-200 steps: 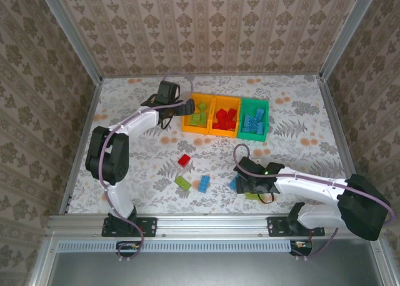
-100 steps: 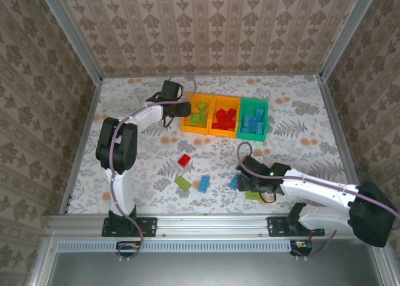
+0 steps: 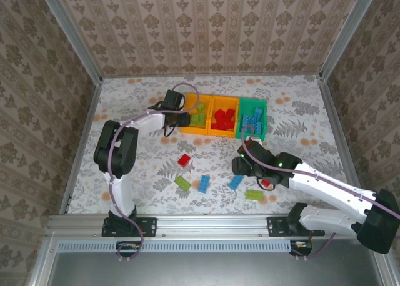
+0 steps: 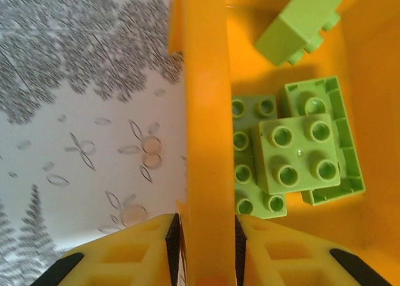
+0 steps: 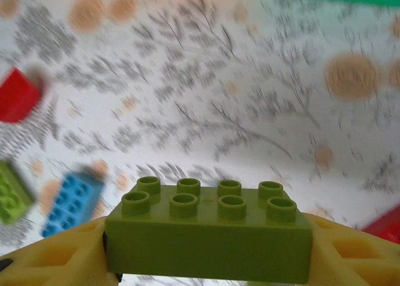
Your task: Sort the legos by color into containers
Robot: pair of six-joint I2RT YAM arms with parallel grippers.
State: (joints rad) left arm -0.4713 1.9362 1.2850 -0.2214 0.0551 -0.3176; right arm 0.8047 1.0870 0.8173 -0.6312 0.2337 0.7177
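Note:
My left gripper (image 4: 204, 236) is shut on the left wall of the left orange-yellow container (image 4: 203, 98), which holds several lime green legos (image 4: 297, 155). In the top view this gripper (image 3: 178, 115) sits at that container's (image 3: 187, 128) left side. The middle orange-yellow container (image 3: 215, 133) holds red legos and the green container (image 3: 252, 137) holds blue ones. My right gripper (image 5: 209, 236) is shut on a lime green lego (image 5: 209, 251) with its studs up, held above the table. In the top view it (image 3: 239, 167) hangs in front of the green container.
Loose legos lie on the patterned table: red (image 3: 184, 160), lime green (image 3: 182, 183), blue (image 3: 204, 183), blue (image 3: 235, 182), lime green (image 3: 254, 194) and a small red (image 3: 267, 183). Metal rails edge the table on both sides.
My left gripper has closed onto the container wall. My right arm has risen from near the front edge and moved toward the containers, carrying the lime green lego.

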